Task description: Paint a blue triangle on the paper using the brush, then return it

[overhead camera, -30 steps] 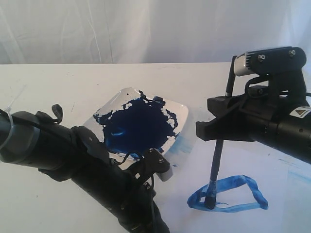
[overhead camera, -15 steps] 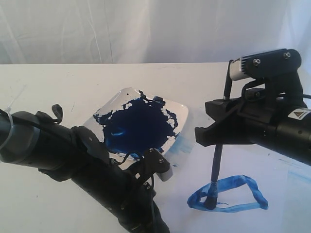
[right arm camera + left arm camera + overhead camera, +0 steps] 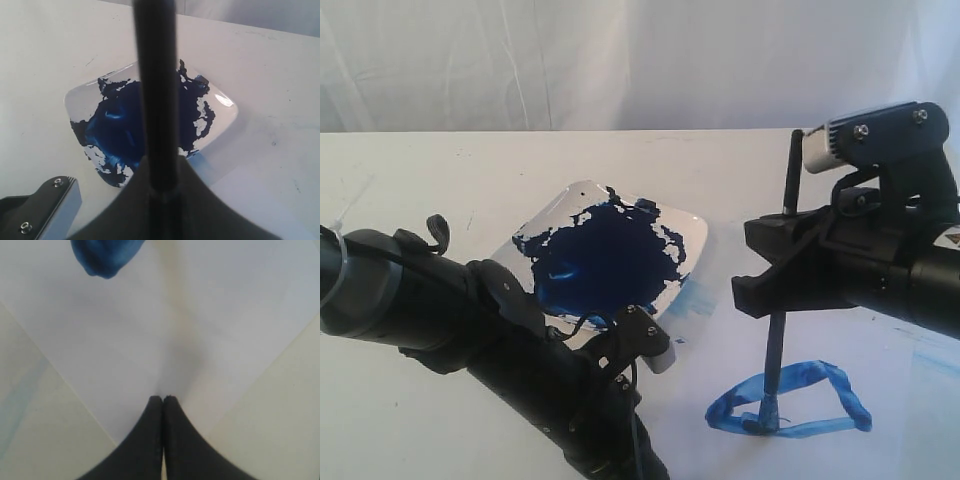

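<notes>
My right gripper [image 3: 775, 285] is shut on the black-handled brush [image 3: 774, 360], which stands nearly upright; its tip touches the lower stroke of the blue triangle [image 3: 790, 400] on the white paper [image 3: 900, 360]. In the right wrist view the brush handle [image 3: 156, 95] runs straight up between the shut fingers [image 3: 200, 200]. My left gripper [image 3: 163, 400] is shut with nothing in it, tips resting on a corner of the paper [image 3: 165, 325]. The left arm [image 3: 500, 350] lies low at front left.
A white square paint dish [image 3: 603, 260] full of dark blue paint sits between the arms, also seen as the dish [image 3: 150, 125] in the right wrist view. A pale blue smear [image 3: 695, 298] marks the paper beside it. A white backdrop [image 3: 620, 60] closes the far side.
The right gripper has shifted slightly right, dragging the brush tip rightward along the triangle's lower stroke. The left arm has not moved.
</notes>
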Controlling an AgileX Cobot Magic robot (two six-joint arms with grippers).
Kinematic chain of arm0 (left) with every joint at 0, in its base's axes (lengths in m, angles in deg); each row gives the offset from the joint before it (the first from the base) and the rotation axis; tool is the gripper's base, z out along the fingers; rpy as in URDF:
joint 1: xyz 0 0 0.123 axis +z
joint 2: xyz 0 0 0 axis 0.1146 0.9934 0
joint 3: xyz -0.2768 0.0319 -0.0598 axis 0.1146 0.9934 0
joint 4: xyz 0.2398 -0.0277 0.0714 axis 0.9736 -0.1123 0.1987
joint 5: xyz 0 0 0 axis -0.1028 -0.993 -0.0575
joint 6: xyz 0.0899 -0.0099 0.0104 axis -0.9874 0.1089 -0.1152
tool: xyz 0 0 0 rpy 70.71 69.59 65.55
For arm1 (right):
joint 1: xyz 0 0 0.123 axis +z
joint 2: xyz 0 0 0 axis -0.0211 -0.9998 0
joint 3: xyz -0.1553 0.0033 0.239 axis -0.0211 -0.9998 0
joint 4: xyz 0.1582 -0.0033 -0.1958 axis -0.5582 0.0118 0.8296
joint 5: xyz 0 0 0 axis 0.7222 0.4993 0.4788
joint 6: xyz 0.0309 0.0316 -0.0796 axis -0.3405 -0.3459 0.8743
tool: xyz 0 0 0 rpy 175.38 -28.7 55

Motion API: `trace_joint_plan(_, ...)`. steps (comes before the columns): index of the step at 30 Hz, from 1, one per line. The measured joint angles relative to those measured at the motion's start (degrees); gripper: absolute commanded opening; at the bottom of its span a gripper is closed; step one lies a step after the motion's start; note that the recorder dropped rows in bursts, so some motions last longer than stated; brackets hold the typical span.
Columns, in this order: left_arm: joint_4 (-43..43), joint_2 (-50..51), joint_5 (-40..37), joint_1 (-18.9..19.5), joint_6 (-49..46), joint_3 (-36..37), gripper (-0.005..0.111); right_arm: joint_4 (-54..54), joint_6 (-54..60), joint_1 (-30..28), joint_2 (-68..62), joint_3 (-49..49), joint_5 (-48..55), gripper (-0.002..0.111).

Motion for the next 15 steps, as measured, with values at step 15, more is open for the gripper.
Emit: trace_joint_plan(15, 0.00, 0.00, 0.00, 0.00, 0.00, 0.00, 0.000, 0.00, 0.95, -0.49, 0.00, 0.00, 0.89, 0.000)
